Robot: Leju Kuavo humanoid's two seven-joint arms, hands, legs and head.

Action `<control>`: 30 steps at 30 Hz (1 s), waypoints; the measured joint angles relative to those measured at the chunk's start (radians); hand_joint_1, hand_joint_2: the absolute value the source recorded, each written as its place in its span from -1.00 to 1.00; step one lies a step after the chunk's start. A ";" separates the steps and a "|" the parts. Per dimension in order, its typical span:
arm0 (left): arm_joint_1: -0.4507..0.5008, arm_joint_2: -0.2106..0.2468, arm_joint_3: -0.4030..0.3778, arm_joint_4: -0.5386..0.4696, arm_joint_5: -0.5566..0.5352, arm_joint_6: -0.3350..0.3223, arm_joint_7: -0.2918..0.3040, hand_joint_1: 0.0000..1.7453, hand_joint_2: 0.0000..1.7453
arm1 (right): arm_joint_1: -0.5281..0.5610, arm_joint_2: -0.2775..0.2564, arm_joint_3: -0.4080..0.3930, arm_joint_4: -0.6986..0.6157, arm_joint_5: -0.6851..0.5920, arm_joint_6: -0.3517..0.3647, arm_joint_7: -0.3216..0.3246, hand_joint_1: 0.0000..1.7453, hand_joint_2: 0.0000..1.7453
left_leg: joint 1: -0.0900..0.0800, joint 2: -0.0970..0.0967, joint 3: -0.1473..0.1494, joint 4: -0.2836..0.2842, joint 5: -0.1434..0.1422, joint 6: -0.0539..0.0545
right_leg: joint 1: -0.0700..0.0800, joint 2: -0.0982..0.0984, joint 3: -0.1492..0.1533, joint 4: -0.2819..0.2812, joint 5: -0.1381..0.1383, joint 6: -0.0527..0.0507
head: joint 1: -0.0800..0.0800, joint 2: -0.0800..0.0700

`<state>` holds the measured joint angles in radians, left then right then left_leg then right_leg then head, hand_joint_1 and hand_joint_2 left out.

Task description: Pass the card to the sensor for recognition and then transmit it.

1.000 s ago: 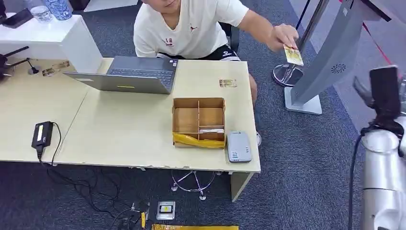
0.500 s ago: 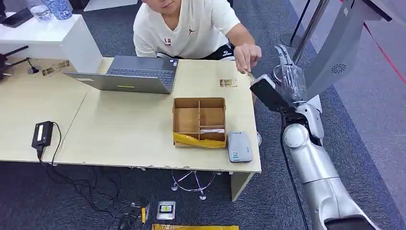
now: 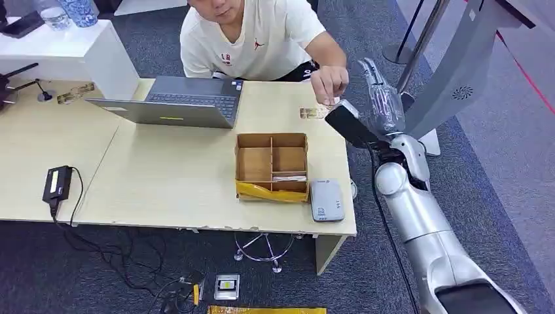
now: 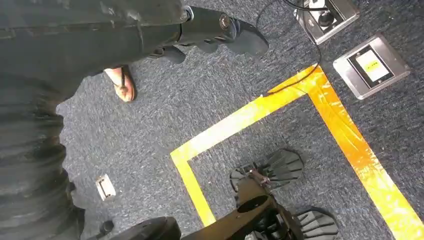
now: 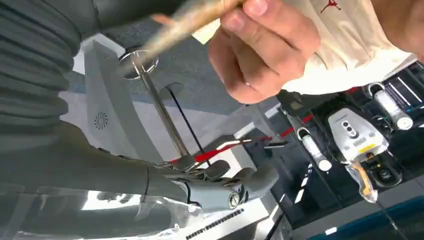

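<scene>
Grey carpet (image 3: 406, 216) surrounds the pale desk (image 3: 170, 176), and the reader (image 3: 326, 201) at its near right corner serves as landmark. The card (image 5: 192, 17) is far beyond the reader, past the desk's far right corner, pinched in the person's hand (image 3: 329, 84); in the right wrist view it is blurred and lies close to the thumb of the robot's right hand (image 3: 379, 98). That hand is raised beside the person's hand with fingers stretched and apart, and I cannot tell if it already touches the card; it does not grip it. The left hand (image 4: 220, 32) hangs over the floor, fingers fully open, holding nothing I can see. I judge the task is only beginning: the card must first be received, then brought to the reader, then handed on. A box (image 3: 272, 167) stands just beside the reader, a laptop (image 3: 177, 101) farther away.
</scene>
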<state>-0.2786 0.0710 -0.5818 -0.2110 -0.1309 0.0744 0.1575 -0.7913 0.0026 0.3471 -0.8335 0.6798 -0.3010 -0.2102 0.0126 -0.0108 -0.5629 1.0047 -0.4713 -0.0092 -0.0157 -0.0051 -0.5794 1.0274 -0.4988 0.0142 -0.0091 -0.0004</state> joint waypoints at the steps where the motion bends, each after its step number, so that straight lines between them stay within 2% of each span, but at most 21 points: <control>1: 0.000 0.000 0.000 0.000 0.000 0.000 0.000 -1.00 1.00 | 0.000 0.003 0.001 0.003 0.000 0.000 -0.001 1.00 1.00 | 0.000 0.000 0.000 0.000 0.000 0.000 | 0.000 0.000 0.000 0.000 0.000 0.000 | 0.000 0.000; 18: 0.000 0.003 0.000 0.000 -0.018 0.001 -0.004 -1.00 1.00 | 0.054 0.004 0.013 -0.026 0.001 0.013 0.044 1.00 1.00 | 0.000 0.001 0.000 0.000 0.000 0.000 | 0.000 0.000 -0.001 0.000 0.000 0.000 | 0.000 0.000; 26: 0.003 0.005 0.000 0.000 -0.017 0.010 -0.004 -1.00 1.00 | 0.154 -0.008 0.013 -0.067 0.036 0.034 0.082 1.00 1.00 | 0.000 0.002 0.000 0.000 -0.001 -0.001 | 0.000 0.001 -0.001 0.000 0.000 0.000 | 0.000 0.000; 30: 0.006 0.008 0.001 0.000 -0.012 0.019 -0.004 -1.00 1.00 | 0.218 -0.023 0.020 -0.059 0.070 0.033 0.076 1.00 1.00 | 0.000 0.002 0.000 0.000 -0.001 -0.001 | 0.000 0.001 -0.001 0.000 0.000 0.000 | 0.000 0.000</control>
<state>-0.2728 0.0793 -0.5806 -0.2110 -0.1431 0.0931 0.1537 -0.5728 -0.0206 0.3669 -0.8923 0.7496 -0.2678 -0.1346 0.0125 -0.0092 -0.5632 1.0047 -0.4724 -0.0099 -0.0158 -0.0045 -0.5804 1.0270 -0.4990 0.0141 -0.0092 -0.0004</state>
